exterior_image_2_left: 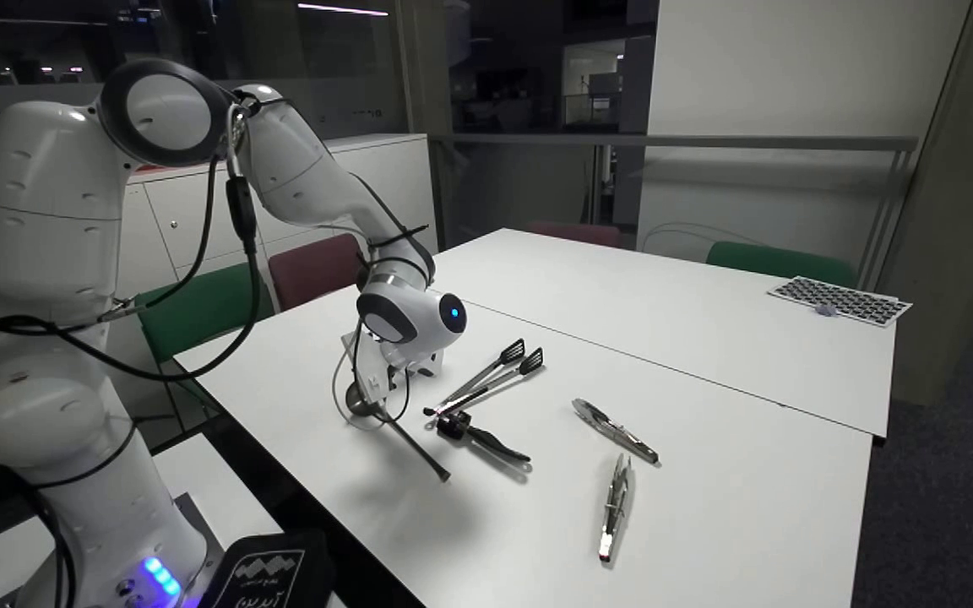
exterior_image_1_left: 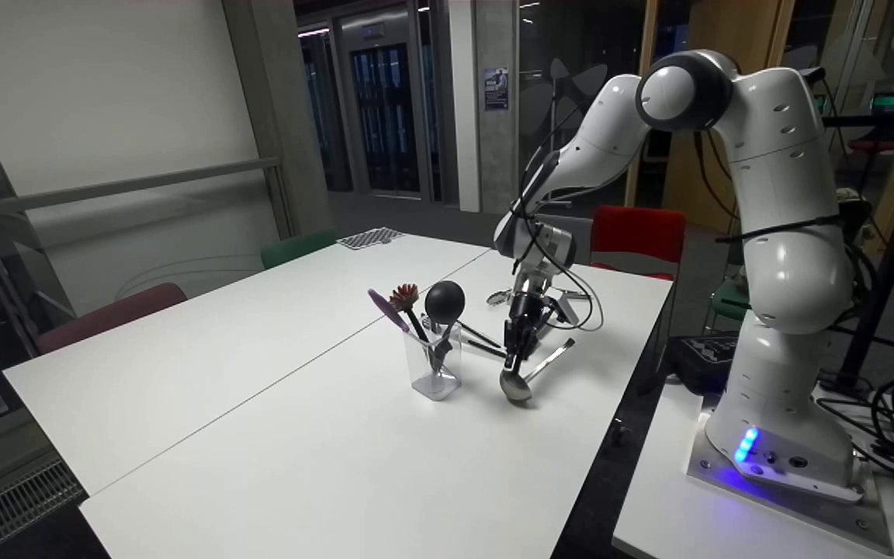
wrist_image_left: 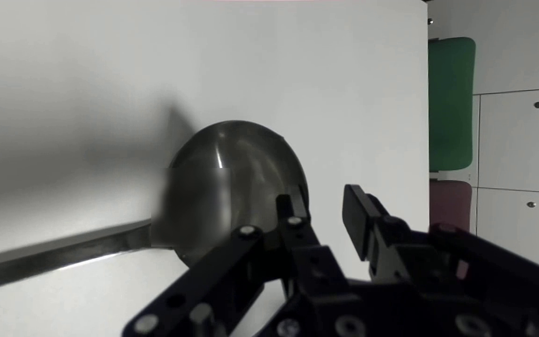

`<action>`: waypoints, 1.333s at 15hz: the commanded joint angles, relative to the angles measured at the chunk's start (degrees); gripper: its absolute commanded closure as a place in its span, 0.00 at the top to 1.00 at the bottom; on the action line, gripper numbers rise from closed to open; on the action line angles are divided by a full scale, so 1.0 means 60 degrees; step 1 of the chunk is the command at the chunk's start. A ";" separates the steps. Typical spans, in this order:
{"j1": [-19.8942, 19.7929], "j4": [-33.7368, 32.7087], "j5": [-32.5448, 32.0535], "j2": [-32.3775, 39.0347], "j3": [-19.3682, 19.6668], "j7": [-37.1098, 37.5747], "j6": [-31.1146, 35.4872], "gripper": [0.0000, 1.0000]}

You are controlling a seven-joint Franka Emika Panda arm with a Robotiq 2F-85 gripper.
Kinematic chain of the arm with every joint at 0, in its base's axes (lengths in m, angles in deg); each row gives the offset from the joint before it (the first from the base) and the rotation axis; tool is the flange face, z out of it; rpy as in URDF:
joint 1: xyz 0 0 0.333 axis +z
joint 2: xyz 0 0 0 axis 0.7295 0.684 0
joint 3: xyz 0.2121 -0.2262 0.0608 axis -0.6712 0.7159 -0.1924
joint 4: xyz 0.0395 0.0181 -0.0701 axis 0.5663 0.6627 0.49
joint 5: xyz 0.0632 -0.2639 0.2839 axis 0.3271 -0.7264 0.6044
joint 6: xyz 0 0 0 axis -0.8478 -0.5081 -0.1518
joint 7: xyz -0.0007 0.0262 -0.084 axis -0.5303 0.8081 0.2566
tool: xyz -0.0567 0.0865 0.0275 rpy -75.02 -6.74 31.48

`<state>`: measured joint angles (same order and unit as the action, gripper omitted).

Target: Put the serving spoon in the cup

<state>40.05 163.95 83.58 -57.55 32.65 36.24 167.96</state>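
The serving spoon (exterior_image_1_left: 517, 386) lies on the table, its large silvery bowl under my gripper (exterior_image_1_left: 511, 363). Its slim handle slants away across the tabletop. In the wrist view the bowl (wrist_image_left: 246, 164) fills the middle. My gripper (wrist_image_left: 326, 206) is partly open there: one finger (wrist_image_left: 293, 206) overlaps the bowl near its rim, while the opposite finger (wrist_image_left: 358, 220) stands outside it. White table shows in the gap between them. The see-through cup (exterior_image_1_left: 424, 365) stands upright close beside, holding several utensils. It does not show in the wrist view.
Upright in the cup are a black round-headed utensil (exterior_image_1_left: 445, 303), a brown brush (exterior_image_1_left: 404, 297) and a purple-handled item (exterior_image_1_left: 387, 309). Around the spoon lie slotted black-tipped tongs (exterior_image_2_left: 486, 384), a black-handled tool (exterior_image_2_left: 486, 441) and metal tongs (exterior_image_2_left: 616, 431). A checkered board (exterior_image_2_left: 841, 301) rests farther off.
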 commanded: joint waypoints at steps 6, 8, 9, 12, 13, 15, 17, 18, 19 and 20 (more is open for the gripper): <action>-0.0180 0.0270 -0.0008 -0.0328 0.0054 -0.0303 -0.0288 0.00; -0.0175 0.0274 -0.0017 -0.0327 0.0054 -0.0295 -0.0286 0.00; -0.0172 0.0270 -0.0014 -0.0323 0.0054 -0.0279 -0.0280 0.00; -0.0170 0.0239 0.0006 -0.0279 0.0060 -0.0233 -0.0252 0.28; -0.0183 0.0233 0.0021 -0.0266 0.0060 -0.0251 -0.0268 0.35; -0.0282 0.0257 0.0310 -0.0291 0.0024 -0.0389 -0.0385 0.51; -0.0394 0.0339 0.0779 -0.0345 -0.0012 -0.0624 -0.0552 0.66; -0.0445 0.0331 0.1032 -0.0335 -0.0005 -0.0761 -0.0704 0.73; -0.0483 0.0335 0.1302 -0.0332 0.0018 -0.0891 -0.0885 0.80; -0.0513 0.0322 0.1525 -0.0308 0.0050 -0.1017 -0.1064 0.88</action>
<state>38.78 164.07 88.42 -57.50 32.86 33.65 164.92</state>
